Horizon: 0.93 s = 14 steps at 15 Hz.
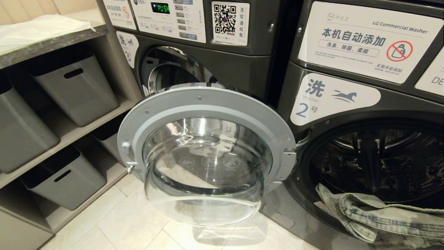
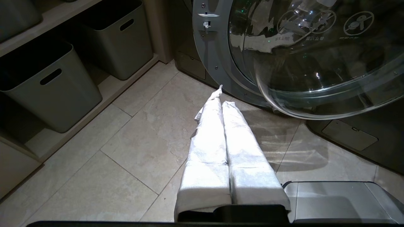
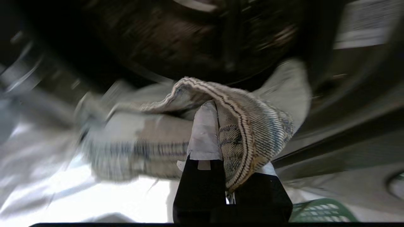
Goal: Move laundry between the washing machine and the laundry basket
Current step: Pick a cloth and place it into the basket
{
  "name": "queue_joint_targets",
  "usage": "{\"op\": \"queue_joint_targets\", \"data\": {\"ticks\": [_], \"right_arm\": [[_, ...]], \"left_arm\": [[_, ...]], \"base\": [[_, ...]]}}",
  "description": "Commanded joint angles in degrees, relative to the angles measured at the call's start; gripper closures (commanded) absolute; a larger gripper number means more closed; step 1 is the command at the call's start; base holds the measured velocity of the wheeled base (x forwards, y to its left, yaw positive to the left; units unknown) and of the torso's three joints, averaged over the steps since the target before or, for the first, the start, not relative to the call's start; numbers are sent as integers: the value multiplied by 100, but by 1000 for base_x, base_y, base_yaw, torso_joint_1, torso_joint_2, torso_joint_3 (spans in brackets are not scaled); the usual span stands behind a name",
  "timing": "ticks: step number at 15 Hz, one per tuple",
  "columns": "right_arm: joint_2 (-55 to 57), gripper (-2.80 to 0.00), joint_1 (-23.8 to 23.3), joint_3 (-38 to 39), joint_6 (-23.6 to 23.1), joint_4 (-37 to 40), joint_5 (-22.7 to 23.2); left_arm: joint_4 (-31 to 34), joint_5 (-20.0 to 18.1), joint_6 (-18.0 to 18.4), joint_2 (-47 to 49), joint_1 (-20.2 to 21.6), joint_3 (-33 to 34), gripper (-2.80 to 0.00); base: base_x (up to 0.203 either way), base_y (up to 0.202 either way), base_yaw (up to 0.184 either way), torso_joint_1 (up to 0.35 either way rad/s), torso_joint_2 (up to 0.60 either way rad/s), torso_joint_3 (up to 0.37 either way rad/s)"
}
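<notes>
The washing machine (image 1: 333, 97) marked 2 stands at the right with its round door (image 1: 208, 152) swung open to the left. The laundry (image 1: 367, 211), a faded blue-grey garment, hangs out over the lip of the drum opening. In the right wrist view my right gripper (image 3: 217, 110) is shut on a fold of the laundry (image 3: 249, 126), just in front of the dark drum (image 3: 202, 37). A corner of the green laundry basket (image 3: 318, 212) shows below it. My left gripper (image 2: 222, 102) is shut and empty, parked low over the floor near the door (image 2: 309, 56). Neither arm shows in the head view.
A second washer (image 1: 194, 45), marked 3, stands behind the open door. Shelves at the left hold several solid grey bins (image 1: 76, 86). Pale floor tiles (image 1: 128, 222) lie in front of the machines. White cloth (image 1: 38, 27) lies on the top shelf.
</notes>
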Motion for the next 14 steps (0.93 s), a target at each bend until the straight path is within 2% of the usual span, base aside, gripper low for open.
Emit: {"op": "queue_joint_targets", "data": {"ticks": [1, 4, 6, 8, 10, 12, 14], "right_arm": [[-279, 0, -582, -149, -15, -9, -40], [-518, 0, -1549, -231, -53, 146, -42], [-571, 0, -2511, -225, -114, 351, 86], [-625, 0, -3623, -233, -152, 658, 462], [-666, 0, -4625, -343, -184, 920, 1083], [-662, 0, -5391, -459, -291, 1028, 1483], [-648, 0, -5982, -463, -360, 1059, 1573]], "left_arm": [[0, 0, 0, -10, 2, 9, 0], [0, 0, 0, -10, 2, 9, 0], [0, 0, 0, -10, 2, 9, 0], [0, 0, 0, -10, 2, 9, 0], [0, 0, 0, -10, 2, 9, 0], [0, 0, 0, -10, 2, 9, 0], [0, 0, 0, -10, 2, 9, 0]], "base": [[0, 0, 0, 0, 0, 0], [0, 0, 0, 0, 0, 0], [0, 0, 0, 0, 0, 0], [0, 0, 0, 0, 0, 0], [0, 0, 0, 0, 0, 0], [0, 0, 0, 0, 0, 0], [0, 0, 0, 0, 0, 0]]}}
